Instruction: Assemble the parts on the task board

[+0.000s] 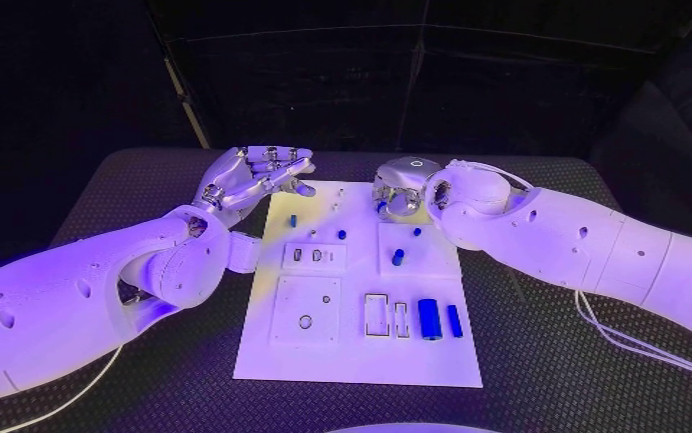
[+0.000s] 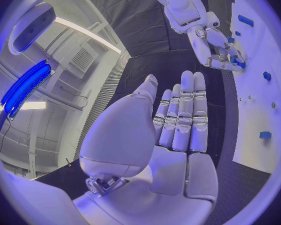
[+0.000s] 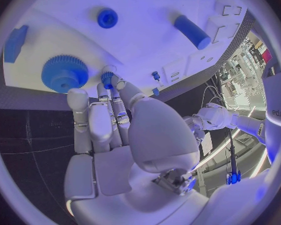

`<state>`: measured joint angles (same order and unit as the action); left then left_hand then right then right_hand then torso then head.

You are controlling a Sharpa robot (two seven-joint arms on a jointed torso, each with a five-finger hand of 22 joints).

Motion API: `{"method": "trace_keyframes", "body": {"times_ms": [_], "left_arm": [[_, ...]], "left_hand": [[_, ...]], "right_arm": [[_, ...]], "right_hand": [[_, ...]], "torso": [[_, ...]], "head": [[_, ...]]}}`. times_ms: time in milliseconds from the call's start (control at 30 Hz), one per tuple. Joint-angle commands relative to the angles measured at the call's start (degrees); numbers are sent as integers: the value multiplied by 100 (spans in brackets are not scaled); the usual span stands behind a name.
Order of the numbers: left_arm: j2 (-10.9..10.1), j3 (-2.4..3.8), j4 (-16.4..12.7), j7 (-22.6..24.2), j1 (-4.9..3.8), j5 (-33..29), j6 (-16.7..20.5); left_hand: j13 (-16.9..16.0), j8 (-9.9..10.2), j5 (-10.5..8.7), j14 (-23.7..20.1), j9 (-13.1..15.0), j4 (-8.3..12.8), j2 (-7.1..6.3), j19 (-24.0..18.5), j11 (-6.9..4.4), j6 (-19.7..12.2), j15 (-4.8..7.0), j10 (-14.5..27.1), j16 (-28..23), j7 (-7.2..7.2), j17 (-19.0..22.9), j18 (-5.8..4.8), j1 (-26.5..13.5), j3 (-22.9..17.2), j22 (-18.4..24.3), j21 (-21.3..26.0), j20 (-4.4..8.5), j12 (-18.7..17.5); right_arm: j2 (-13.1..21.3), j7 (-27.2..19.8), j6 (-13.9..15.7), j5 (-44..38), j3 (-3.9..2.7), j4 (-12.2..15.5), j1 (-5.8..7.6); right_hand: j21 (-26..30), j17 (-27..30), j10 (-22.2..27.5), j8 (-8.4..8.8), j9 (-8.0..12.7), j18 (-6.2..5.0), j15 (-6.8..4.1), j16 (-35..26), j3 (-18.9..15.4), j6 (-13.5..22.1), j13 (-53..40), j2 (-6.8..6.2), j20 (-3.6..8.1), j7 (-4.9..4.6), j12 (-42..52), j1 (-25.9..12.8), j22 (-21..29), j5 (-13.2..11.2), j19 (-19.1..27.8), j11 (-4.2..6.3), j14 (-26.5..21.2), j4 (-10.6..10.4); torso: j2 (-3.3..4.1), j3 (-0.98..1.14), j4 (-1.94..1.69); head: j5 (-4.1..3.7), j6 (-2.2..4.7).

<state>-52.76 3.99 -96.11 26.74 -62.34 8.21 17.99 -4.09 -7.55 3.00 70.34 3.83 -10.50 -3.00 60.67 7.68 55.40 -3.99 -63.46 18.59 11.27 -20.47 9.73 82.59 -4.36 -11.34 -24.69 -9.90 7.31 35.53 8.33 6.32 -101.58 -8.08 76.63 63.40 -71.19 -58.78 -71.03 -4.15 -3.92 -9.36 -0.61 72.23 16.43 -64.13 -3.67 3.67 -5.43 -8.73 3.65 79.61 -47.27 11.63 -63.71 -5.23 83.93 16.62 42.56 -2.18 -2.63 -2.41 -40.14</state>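
Observation:
The white task board [image 1: 361, 353] lies in the middle of the table. My right hand [image 1: 398, 191] is over the board's far edge, fingers pointing down. Its thumb and a fingertip pinch a small blue toothed part [image 3: 107, 78] right at the board surface; the same part [image 2: 239, 63] appears at those fingertips in the left wrist view. A large blue gear [image 3: 64, 72] sits beside it on the board. My left hand [image 1: 260, 175] hovers off the board's far left corner, palm up, fingers [image 2: 184, 110] straight and apart, holding nothing.
A blue cylinder [image 1: 427, 315] and a slimmer blue bar [image 1: 454, 320] lie near the board's front right, next to rectangular slots [image 1: 376, 314]. Small blue pegs [image 1: 342, 234] stand around the board's middle. Black table surface [image 1: 562, 373] surrounds the board.

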Motion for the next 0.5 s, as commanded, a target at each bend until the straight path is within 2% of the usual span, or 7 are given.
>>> {"method": "trace_keyframes", "body": {"times_ms": [33, 67, 200, 500], "left_arm": [[-10, 5, -16, 16, -6, 21, -84], [-13, 5, -18, 16, -6, 21, -85], [-19, 5, -22, 15, -6, 21, -86], [-12, 6, -22, 13, -6, 21, -93]], "left_hand": [[3, 31, -16, -25, -6, 19, 20, -28, 20, -1, 1, -1, -20, 38, -4, 52, -26, 19, 9, 28, 2, -34], [2, 33, -16, -26, -6, 23, 23, -29, 20, 0, 1, -2, -23, 38, -8, 52, -22, 18, 9, 29, 1, -36], [2, 34, -16, -27, -5, 25, 25, -30, 20, 0, 1, -2, -25, 38, -10, 53, -19, 18, 10, 29, 1, -37], [1, 39, -17, -29, -5, 33, 29, -32, 20, 1, 1, -2, -30, 39, -16, 54, -11, 17, 11, 31, 0, -41]], "right_arm": [[26, -93, 694, -70, -6, 124, 15], [32, -96, 781, -67, -6, 151, 15], [-5, -117, 1082, -56, -8, 153, 16], [-321, -195, 1345, 44, -9, -282, 20]], "right_hand": [[-108, -1, -122, -4, 6, 112, 43, 52, 420, -51, -41, -114, -16, 8, 3, 6, -87, -31, 17, 55, 145, -23], [-154, 3, -134, -5, 4, 126, 32, 69, 600, -63, -44, -162, -30, -7, 7, -41, -121, -53, 37, 54, 140, -44], [-205, 8, -129, 3, 5, 119, 33, 90, 802, -57, -45, -256, -32, -17, 3, -88, -160, -63, 56, 60, 135, -43], [-250, 11, -123, 7, 5, 120, 37, 112, 974, -54, -45, -347, -37, -23, 2, -145, -191, -44, 72, 54, 131, -58]], "torso": [[2, -9, -3], [3, -9, -6], [7, -5, -19], [20, -11, -24]], "head": [[0, 16], [1, 23], [15, 46], [46, 56]]}}
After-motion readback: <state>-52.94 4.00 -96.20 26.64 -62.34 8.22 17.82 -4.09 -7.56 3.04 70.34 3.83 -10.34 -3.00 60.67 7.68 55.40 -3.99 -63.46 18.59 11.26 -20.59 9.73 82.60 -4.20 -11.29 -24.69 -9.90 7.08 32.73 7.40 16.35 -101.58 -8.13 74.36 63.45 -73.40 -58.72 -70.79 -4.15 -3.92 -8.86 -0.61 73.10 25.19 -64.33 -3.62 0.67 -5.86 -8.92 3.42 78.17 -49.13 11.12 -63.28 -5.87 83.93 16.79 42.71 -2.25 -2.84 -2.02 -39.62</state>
